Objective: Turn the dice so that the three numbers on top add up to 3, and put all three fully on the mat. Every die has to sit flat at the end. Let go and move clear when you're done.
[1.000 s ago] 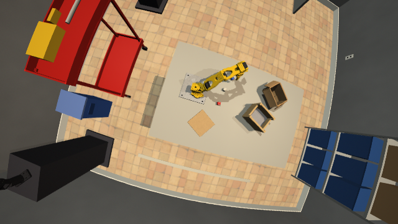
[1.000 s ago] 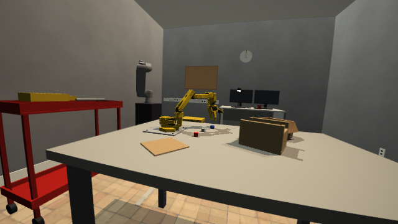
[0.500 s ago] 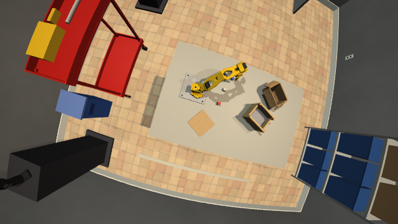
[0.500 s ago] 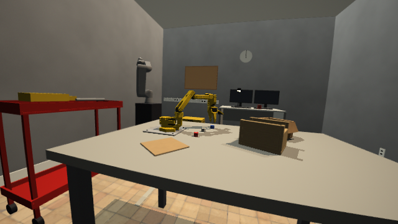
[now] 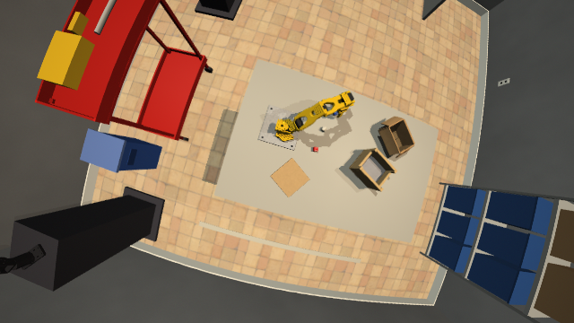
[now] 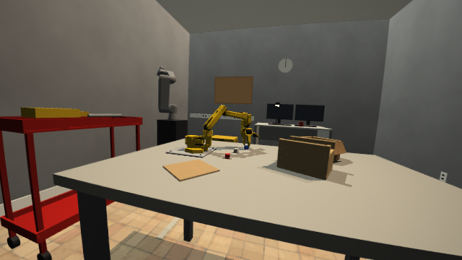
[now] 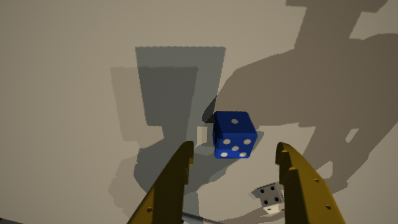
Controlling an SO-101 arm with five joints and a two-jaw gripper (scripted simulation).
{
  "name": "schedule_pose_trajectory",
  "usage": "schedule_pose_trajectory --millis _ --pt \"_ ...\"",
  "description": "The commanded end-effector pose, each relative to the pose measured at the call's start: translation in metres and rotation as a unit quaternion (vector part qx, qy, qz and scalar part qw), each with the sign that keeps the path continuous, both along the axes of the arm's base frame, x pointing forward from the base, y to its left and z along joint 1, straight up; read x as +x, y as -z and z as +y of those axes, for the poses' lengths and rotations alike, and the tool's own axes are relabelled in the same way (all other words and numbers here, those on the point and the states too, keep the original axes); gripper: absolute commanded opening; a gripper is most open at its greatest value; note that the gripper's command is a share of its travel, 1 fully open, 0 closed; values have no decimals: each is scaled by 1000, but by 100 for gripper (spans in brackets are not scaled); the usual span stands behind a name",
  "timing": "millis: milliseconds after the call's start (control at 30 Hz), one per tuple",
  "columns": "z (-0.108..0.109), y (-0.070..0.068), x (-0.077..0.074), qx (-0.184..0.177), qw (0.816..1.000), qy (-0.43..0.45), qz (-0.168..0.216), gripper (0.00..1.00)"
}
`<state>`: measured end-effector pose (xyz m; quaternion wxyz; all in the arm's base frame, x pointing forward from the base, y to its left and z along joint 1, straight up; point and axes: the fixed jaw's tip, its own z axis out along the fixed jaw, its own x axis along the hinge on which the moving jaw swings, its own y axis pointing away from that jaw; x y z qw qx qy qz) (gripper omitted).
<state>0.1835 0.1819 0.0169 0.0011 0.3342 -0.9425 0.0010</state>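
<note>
1. The claw (image 5: 339, 113) (image 6: 247, 144) (image 7: 235, 146) has its fingers apart, with nothing clamped. Its tips come down toward the blue die (image 5: 335, 114) (image 6: 246, 146) (image 7: 235, 135), toward the tabletop's (image 5: 372, 211) (image 6: 253, 195) far long edge, as the exterior view faces it.
2. The white die (image 5: 323, 129) (image 6: 236, 150) (image 7: 270, 194) sits nearby. The red die (image 5: 316, 149) (image 6: 227, 156) lies closer to the near long edge, and the square mat (image 5: 290, 178) (image 6: 191, 170) closer yet, toward the near left corner. All three dice are off the mat.
3. A total of 3 needs a one on each die. The likely step is lining up on the blue die; a slightly off-centre approach could let one finger land on it or shove it toward the far edge.
4. The white die sits beside one finger in the wrist view, so a sideways sweep could knock it.
5. Closing on a skewed die could twist it, and a release at a tilt could leave it on the wrong face.
6. The wrist view shows a one and a five on the blue die, though which is uppermost I cannot settle; the other views are too coarse for pips. Only they show the red die and the mat.
</note>
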Motion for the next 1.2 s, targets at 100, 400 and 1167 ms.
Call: schedule_pose_trajectory --millis 100,400,1167 --pt "0 12 -4 -6 1000 -1 7 28" --pt "0 14 -4 -7 1000 -1 8 28" --pt "-3 14 -2 -7 1000 -1 8 21"
